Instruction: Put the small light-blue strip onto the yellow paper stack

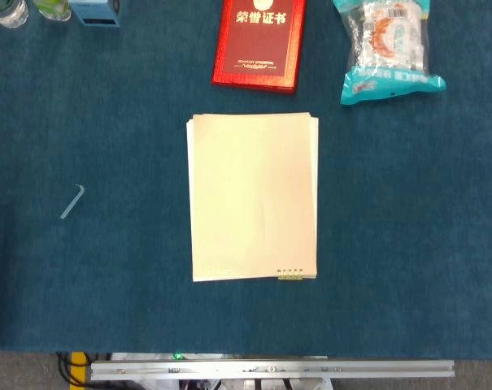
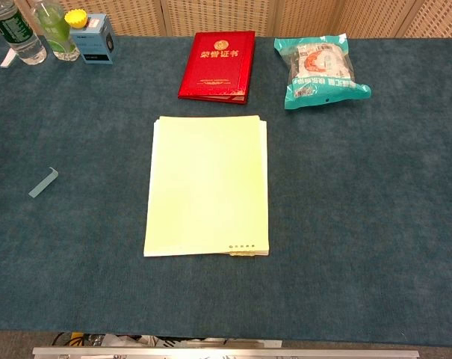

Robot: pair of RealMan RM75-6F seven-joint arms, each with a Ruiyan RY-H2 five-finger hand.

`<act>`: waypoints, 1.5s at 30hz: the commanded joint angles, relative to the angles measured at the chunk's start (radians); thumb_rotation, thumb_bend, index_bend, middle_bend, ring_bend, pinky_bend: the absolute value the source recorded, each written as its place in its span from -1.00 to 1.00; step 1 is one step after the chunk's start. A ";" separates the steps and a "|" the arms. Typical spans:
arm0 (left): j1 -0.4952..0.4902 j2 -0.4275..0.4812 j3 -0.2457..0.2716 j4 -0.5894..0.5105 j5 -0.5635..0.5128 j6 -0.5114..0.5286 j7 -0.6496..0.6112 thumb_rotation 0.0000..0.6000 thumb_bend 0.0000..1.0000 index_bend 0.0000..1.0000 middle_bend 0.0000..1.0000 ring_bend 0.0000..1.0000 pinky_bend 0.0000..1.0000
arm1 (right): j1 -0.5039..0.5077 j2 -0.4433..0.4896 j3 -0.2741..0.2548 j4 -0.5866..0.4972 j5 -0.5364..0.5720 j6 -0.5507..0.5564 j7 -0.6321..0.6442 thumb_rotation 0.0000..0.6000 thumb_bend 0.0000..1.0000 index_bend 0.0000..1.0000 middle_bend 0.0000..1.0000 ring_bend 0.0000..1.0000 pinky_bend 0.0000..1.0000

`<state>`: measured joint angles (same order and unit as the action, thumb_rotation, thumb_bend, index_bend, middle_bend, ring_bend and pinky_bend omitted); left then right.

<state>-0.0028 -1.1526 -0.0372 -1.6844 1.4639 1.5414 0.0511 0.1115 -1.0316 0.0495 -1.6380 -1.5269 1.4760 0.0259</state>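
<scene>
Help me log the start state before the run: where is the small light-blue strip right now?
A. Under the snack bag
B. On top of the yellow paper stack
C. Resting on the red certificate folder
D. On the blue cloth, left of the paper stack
D: the small light-blue strip lies on the bare blue cloth, well left of the yellow paper stack and apart from it; no hand holds it.

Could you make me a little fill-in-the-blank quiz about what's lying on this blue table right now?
1. The small light-blue strip lies on the table to the ____ of the yellow paper stack.
2. The booklet beyond the stack is ____ in colour.
3. The snack bag lies to the ____ of that booklet.
4. The strip is bent at its ____ end.

Missing words: left; red; right; far
</scene>
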 commanded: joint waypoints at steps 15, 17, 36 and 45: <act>-0.010 -0.004 -0.005 -0.004 -0.022 -0.023 0.022 1.00 -0.55 -1.00 -0.72 -0.79 -1.00 | 0.026 0.019 0.045 -0.016 -0.015 0.017 0.016 1.00 -0.82 -0.69 -0.50 -0.76 -0.58; -0.011 -0.003 -0.005 -0.004 -0.027 -0.030 0.024 1.00 -0.55 -1.00 -0.72 -0.79 -1.00 | 0.030 0.021 0.051 -0.021 -0.014 0.017 0.010 1.00 -0.82 -0.69 -0.50 -0.76 -0.58; -0.158 0.015 -0.035 -0.022 -0.144 -0.289 0.104 1.00 -0.56 -0.60 0.34 0.52 0.79 | 0.104 0.038 0.095 -0.050 0.021 -0.068 -0.020 1.00 -0.82 -0.69 -0.48 -0.76 -0.56; -0.217 -0.023 -0.068 -0.078 -0.282 -0.333 0.266 0.75 -0.56 -0.23 0.89 1.00 1.00 | 0.111 0.028 0.083 -0.033 0.031 -0.091 -0.012 1.00 -0.82 -0.69 -0.48 -0.76 -0.56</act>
<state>-0.2025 -1.1633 -0.0981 -1.7433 1.2205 1.2236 0.2738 0.2222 -1.0030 0.1332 -1.6718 -1.4964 1.3856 0.0134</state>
